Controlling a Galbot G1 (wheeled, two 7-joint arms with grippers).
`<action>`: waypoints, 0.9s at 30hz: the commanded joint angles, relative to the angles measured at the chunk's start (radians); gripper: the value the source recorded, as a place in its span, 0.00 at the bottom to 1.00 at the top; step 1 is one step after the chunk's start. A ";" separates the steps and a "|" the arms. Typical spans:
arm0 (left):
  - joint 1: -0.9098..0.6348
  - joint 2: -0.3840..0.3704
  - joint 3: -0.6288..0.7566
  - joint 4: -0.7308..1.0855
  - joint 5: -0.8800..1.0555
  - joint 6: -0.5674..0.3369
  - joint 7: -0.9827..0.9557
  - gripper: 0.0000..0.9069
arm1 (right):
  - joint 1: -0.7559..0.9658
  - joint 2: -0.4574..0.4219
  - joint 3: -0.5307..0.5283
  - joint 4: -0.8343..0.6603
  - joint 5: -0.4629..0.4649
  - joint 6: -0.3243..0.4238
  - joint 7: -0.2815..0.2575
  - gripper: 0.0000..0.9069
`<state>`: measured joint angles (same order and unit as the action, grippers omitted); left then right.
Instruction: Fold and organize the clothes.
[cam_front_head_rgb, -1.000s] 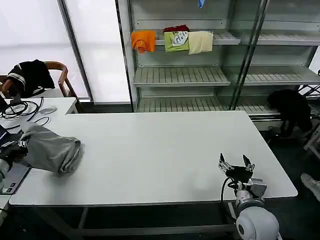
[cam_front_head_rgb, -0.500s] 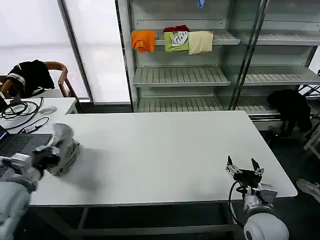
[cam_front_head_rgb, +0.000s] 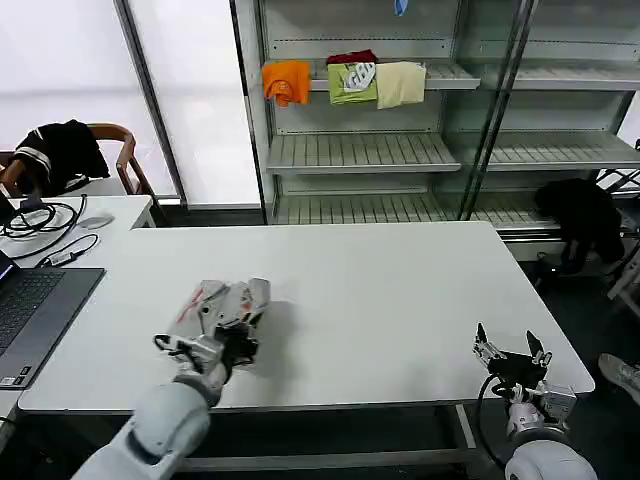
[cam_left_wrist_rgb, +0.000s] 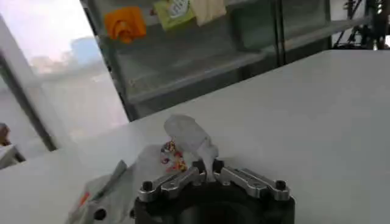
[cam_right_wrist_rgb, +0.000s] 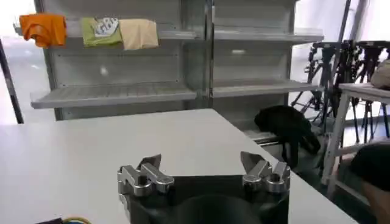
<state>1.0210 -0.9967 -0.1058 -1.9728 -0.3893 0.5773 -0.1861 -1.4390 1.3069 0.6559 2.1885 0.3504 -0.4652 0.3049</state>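
Head view showed my left gripper (cam_front_head_rgb: 232, 335), clenched on the T-shirt (cam_front_head_rgb: 225, 303), had dragged it to lower centre-left for folding; right gripper (cam_front_head_rgb: 512, 358) released.

T-shirt (cam_front_head_rgb: 232, 303) on table (cam_front_head_rgb: 400, 300), left of centre; laptop (cam_front_head_rgb: 35, 310) further left.

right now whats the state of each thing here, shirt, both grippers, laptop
light grey T-shirt: bunched in a heap on the white table, not folded, pinched by the left gripper
left gripper: jaws shut on the shirt fabric
right gripper: jaws open, empty, at the table's near right edge
laptop: lid open, on the table's left end
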 joint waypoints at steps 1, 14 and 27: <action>-0.326 -0.337 0.292 0.351 0.053 0.001 -0.050 0.36 | -0.002 0.019 0.010 -0.014 -0.032 -0.009 -0.007 1.00; -0.387 -0.448 0.302 0.303 -0.124 0.000 -0.170 1.00 | 0.045 0.040 -0.038 -0.066 -0.074 -0.016 -0.012 1.00; -0.335 -0.256 0.153 0.142 -0.041 0.003 -0.179 1.00 | 0.202 0.046 -0.200 -0.090 0.242 -0.113 0.044 1.00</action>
<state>0.6723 -1.3456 0.1316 -1.7427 -0.4671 0.5799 -0.3304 -1.3568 1.3455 0.5752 2.1172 0.3391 -0.5072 0.3041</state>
